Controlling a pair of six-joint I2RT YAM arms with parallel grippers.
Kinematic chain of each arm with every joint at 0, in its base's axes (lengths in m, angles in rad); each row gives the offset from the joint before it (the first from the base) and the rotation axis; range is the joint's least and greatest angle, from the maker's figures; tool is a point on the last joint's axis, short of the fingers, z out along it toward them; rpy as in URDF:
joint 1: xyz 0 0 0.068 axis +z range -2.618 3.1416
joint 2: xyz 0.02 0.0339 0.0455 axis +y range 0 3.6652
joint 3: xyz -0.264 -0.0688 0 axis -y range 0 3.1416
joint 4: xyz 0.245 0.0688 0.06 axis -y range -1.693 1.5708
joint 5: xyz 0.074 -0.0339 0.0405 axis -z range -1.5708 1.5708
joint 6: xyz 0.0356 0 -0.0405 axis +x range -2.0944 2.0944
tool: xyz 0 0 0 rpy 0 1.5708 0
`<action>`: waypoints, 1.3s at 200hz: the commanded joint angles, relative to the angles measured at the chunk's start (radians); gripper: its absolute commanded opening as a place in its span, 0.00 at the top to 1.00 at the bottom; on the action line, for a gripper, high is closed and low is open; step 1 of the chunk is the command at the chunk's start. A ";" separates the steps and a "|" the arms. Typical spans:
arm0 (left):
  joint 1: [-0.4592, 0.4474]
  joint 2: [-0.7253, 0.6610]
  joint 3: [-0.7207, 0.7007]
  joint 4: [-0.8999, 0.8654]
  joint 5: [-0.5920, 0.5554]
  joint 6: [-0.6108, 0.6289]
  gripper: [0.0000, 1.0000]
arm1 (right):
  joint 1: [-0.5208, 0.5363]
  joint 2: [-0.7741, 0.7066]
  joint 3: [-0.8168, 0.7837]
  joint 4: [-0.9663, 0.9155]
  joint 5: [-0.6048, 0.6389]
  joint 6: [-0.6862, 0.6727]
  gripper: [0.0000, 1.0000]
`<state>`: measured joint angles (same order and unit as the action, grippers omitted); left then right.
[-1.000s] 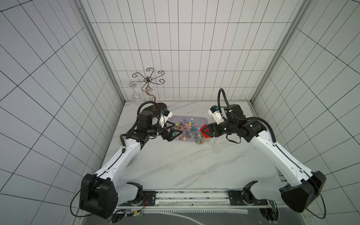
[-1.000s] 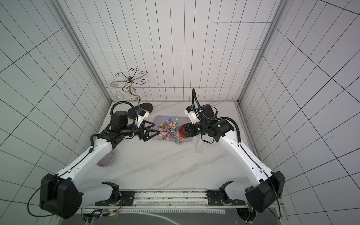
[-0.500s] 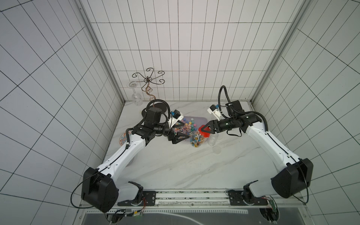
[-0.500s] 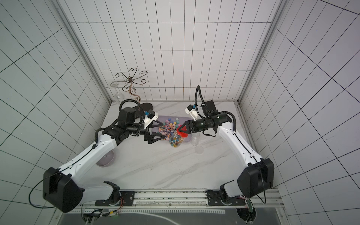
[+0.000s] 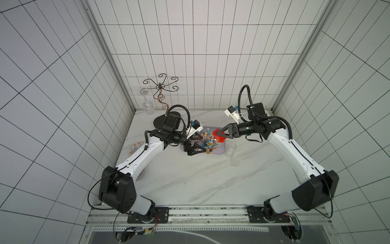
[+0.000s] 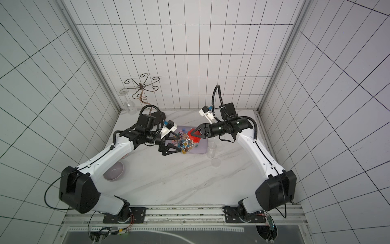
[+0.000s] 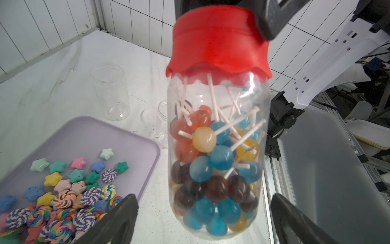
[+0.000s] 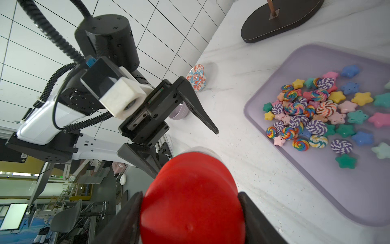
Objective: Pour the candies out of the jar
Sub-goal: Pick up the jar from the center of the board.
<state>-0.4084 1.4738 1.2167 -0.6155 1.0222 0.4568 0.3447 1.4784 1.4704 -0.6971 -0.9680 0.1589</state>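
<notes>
White tiled walls close in a marble tabletop (image 5: 190,179), and a lavender tray (image 7: 126,135) lies toward 12 o'clock with star and swirl candies (image 7: 69,190) already on it. Above it the jar (image 7: 217,147) hangs tilted, cap toward 2 o'clock. The right gripper (image 8: 190,198) is clamped on the red lid (image 7: 217,40), while the left gripper (image 5: 197,145) stands wide apart on either side of the body without touching it.

Packed with lollipops (image 7: 211,152), the jar is probably bottom-heavy, and its clear wall looks smooth and slippery. The soft-looking cap is a poor sole hold, so mid-wall seems the best grip.

Two empty jars (image 5: 231,149) stand just at the tray's 3 o'clock and are easily knocked. Open marble lies toward 6 o'clock.
</notes>
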 commanded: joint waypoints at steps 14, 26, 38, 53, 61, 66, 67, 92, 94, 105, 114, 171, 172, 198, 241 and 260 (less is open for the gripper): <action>-0.014 0.010 0.027 -0.015 0.087 0.034 0.03 | -0.009 -0.001 0.090 0.087 -0.099 0.044 0.64; -0.018 0.010 0.026 -0.012 0.090 0.031 0.03 | -0.007 -0.006 0.080 0.107 -0.109 0.058 0.64; -0.018 0.010 0.027 -0.005 0.101 0.022 0.03 | -0.003 -0.009 0.069 0.124 -0.112 0.073 0.64; -0.018 0.013 0.030 0.000 0.114 0.016 0.05 | 0.001 -0.010 0.061 0.130 -0.114 0.078 0.64; -0.018 0.014 0.032 0.000 0.117 0.012 0.07 | 0.004 -0.012 0.059 0.131 -0.114 0.079 0.64; -0.018 0.015 0.033 0.001 0.118 0.011 0.07 | 0.007 -0.012 0.056 0.133 -0.112 0.080 0.64; -0.018 0.015 0.033 0.001 0.118 0.011 0.08 | 0.007 -0.012 0.056 0.134 -0.112 0.081 0.65; -0.019 0.020 0.035 0.003 0.131 0.005 0.17 | 0.023 -0.013 0.047 0.143 -0.110 0.088 0.64; -0.019 0.020 0.035 0.003 0.133 0.005 0.18 | 0.025 -0.012 0.046 0.143 -0.109 0.088 0.64; -0.020 0.022 0.038 0.005 0.139 0.003 0.20 | 0.033 -0.012 0.044 0.148 -0.105 0.091 0.64; -0.020 0.023 0.038 0.009 0.139 -0.002 0.20 | 0.037 -0.010 0.042 0.154 -0.105 0.095 0.65; -0.023 0.034 0.038 0.039 0.122 -0.041 0.19 | 0.065 -0.012 0.032 0.175 -0.098 0.106 0.65; -0.023 0.034 0.038 0.040 0.122 -0.041 0.20 | 0.065 -0.012 0.031 0.175 -0.098 0.106 0.65; -0.023 0.033 0.038 0.042 0.128 -0.043 0.32 | 0.066 -0.018 0.016 0.189 -0.098 0.114 0.65; -0.023 0.025 0.037 0.043 0.126 -0.049 0.42 | 0.065 -0.019 0.014 0.187 -0.096 0.111 0.65; -0.023 0.018 0.034 0.045 0.116 -0.054 0.42 | 0.065 -0.014 0.010 0.186 -0.097 0.110 0.60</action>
<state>-0.4267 1.4940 1.2266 -0.5972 1.1305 0.3954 0.4000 1.4834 1.4704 -0.5514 -1.0126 0.2684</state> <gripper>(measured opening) 0.698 0.651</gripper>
